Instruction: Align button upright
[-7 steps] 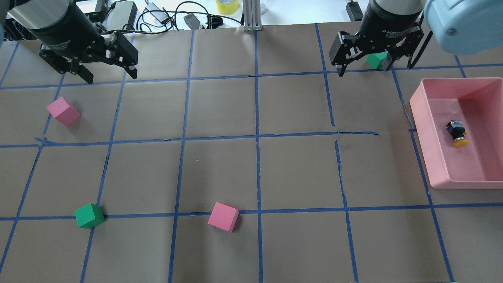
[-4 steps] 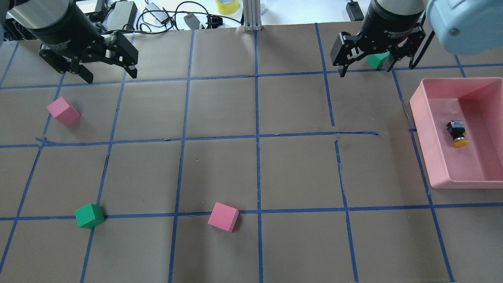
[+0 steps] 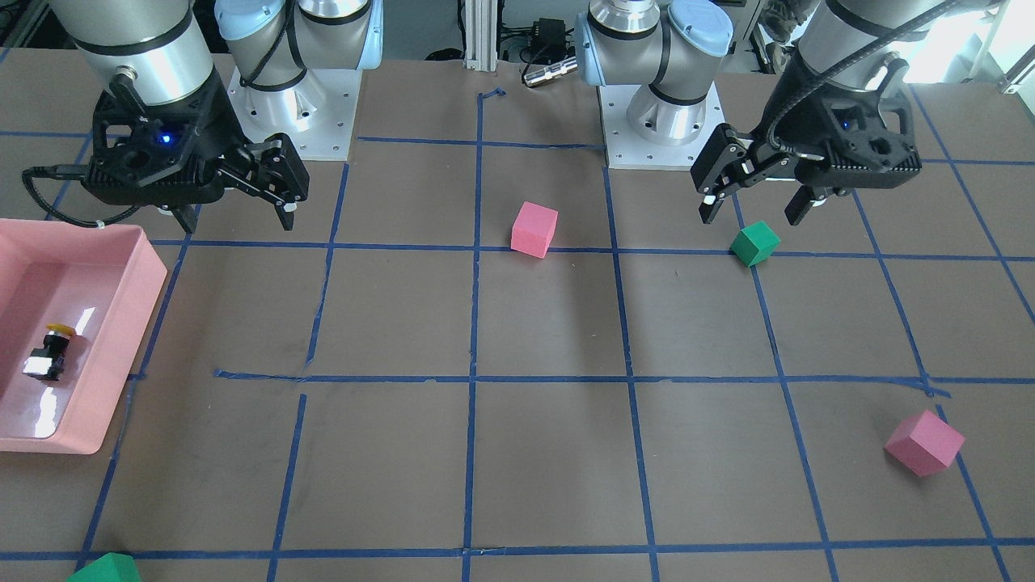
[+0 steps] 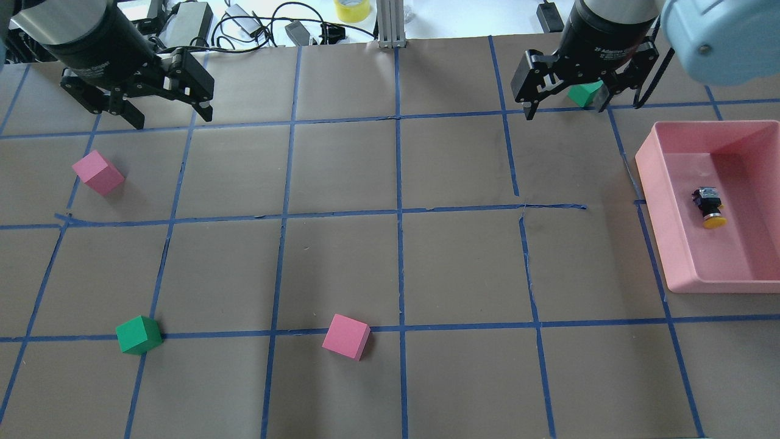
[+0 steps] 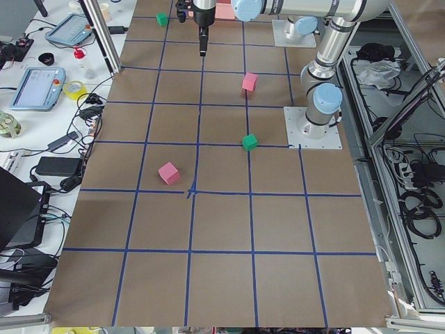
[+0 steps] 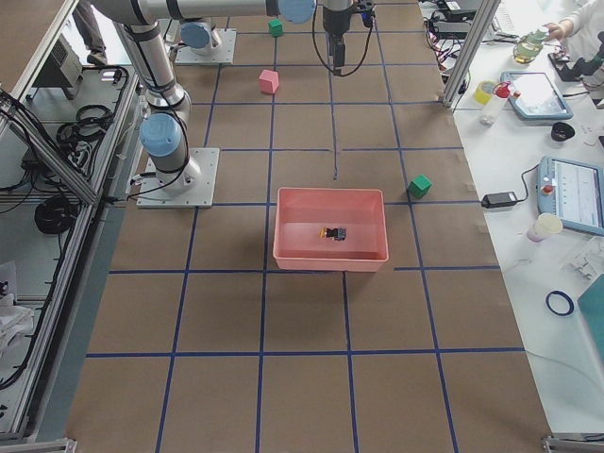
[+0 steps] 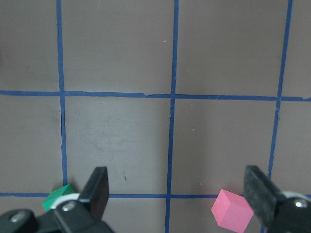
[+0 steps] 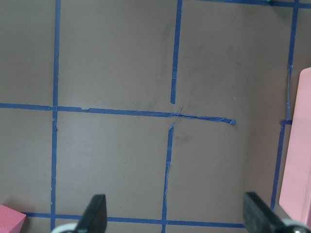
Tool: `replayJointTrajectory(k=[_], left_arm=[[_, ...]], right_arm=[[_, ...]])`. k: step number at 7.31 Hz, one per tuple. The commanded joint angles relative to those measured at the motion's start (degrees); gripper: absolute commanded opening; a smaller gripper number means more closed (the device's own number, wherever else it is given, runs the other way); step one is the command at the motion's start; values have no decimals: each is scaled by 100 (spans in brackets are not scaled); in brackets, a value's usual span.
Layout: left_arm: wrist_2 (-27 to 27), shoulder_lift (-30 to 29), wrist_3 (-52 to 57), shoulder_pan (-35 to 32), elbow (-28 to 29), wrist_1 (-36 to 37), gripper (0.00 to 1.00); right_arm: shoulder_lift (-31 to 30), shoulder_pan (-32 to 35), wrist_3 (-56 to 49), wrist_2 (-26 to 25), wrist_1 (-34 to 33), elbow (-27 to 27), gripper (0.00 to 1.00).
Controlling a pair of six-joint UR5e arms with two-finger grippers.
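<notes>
Lying on its side in the front-facing view, the button (image 3: 50,353) rests inside the pink tray (image 3: 145,275), apart from its walls. Overhead, the left gripper (image 4: 173,119) and right gripper (image 4: 567,108) hang above the table (image 4: 463,268), jaws wide.

The tabletop (image 4: 341,268) I work over is covered in brown paper, crossed by a grid of blue tape lines (image 4: 399,256). At the top centre of the overhead view an aluminium post (image 4: 390,24) stands at its far edge. Left of it, black cables (image 4: 256,21) and a yellow tape roll (image 4: 352,9) lie on a white bench (image 4: 463,18). In the exterior left view a blue-cased tablet (image 5: 38,78) lies on that bench, at the left edge.
</notes>
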Motion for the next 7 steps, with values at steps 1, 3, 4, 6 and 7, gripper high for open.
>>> replayJointTrajectory(k=[1, 3, 4, 6, 7], left_arm=[[6, 0, 1, -5, 0, 0, 100], [15, 9, 1, -5, 0, -9, 100], [23, 9, -8, -5, 0, -9, 100], [67, 17, 18, -5, -9, -26, 100], [59, -17, 27, 13, 0, -35, 100]], right_arm=[[0, -1, 15, 4, 9, 0, 100], [-9, -1, -2, 12, 9, 0, 100], [-9, -1, -11, 21, 0, 0, 100], [0, 8, 6, 47, -9, 0, 100], [0, -1, 6, 30, 0, 0, 100]])
